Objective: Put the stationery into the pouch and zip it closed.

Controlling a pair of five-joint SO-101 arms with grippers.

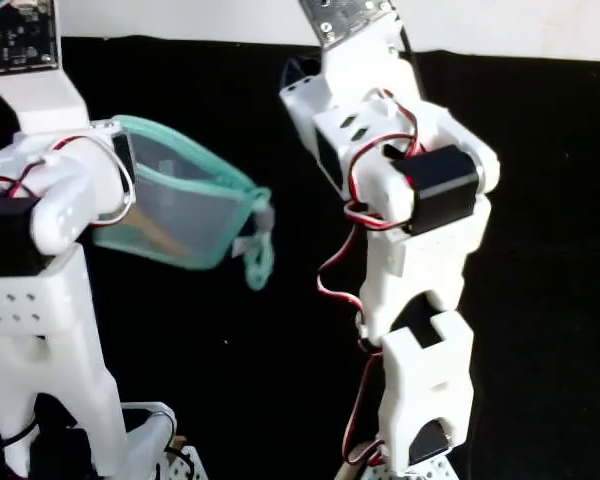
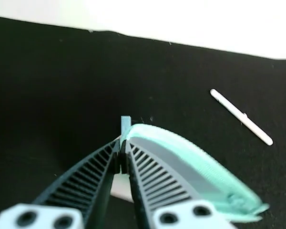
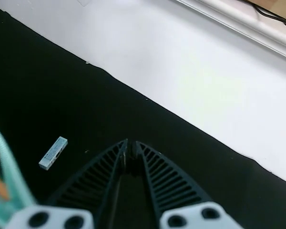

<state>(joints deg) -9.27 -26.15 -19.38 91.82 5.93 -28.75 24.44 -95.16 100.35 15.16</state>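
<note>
The teal mesh pouch (image 1: pixel 185 205) hangs in the air at the left of the high view, held by one end. My left gripper (image 2: pixel 123 145) is shut on the pouch (image 2: pixel 190 164) at its rim, and a small pale blue eraser on the cloth shows just past the fingertips. Something orange shows through the mesh (image 1: pixel 168 238). A white pen (image 2: pixel 240 117) lies on the black cloth beyond the pouch. My right gripper (image 3: pixel 131 150) is shut with nothing in it, above the cloth. The pale eraser (image 3: pixel 53 153) lies flat on the cloth beside it, apart from the pouch's edge (image 3: pixel 7 179).
A black cloth (image 1: pixel 540 200) covers the table, and its far edge meets a white surface (image 3: pixel 190 71). The right arm's white body (image 1: pixel 410 200) stands in the middle of the high view, close to the pouch's dangling teal loop (image 1: pixel 258 255).
</note>
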